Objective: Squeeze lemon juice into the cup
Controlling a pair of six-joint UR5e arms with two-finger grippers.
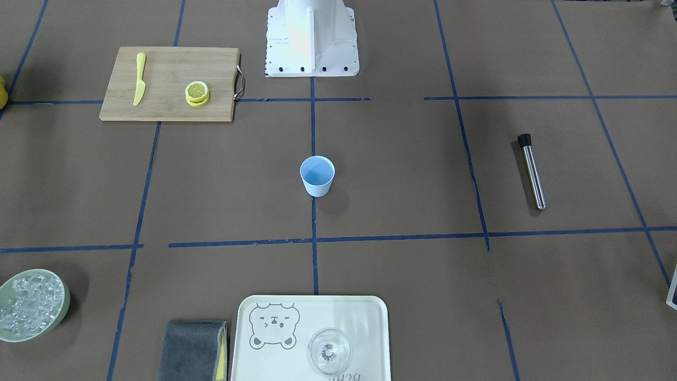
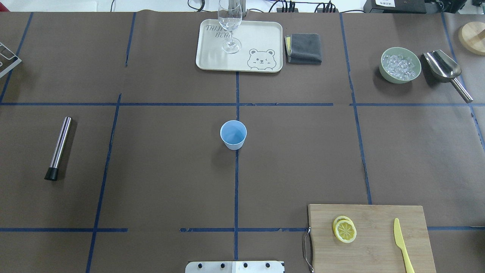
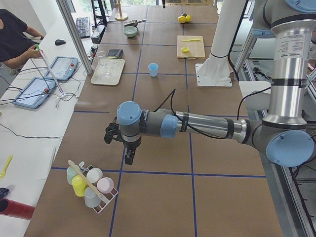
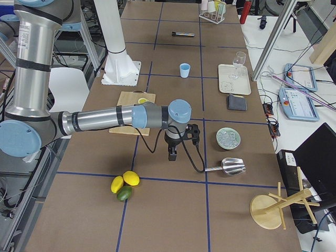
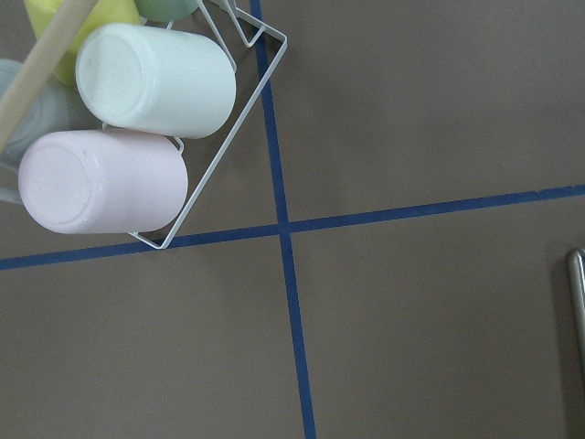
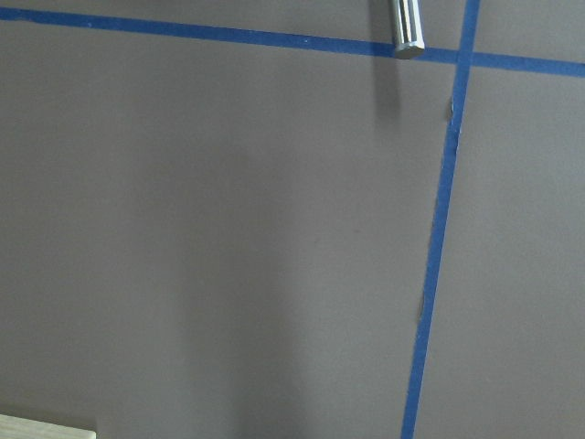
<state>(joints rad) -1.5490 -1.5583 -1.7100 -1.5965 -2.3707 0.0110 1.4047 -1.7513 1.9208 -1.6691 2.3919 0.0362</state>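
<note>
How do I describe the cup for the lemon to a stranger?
Look at the middle of the brown table. The cup stands alone there on the central blue tape line. It is light blue and opaque, unlike the clear stemmed glass on the tray.

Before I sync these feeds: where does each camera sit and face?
Front-facing: across the table, facing the robot; white robot base at top.
Overhead: behind the robot, looking forward; same base at bottom.
Exterior left: table's left end; left arm near.
Exterior right: table's right end; right arm near.
Left wrist: down on white wire cup rack; no jaws.
Right wrist: down on brown table; no jaws.
Shared: four exterior views show the small light-blue tapered cup.
</note>
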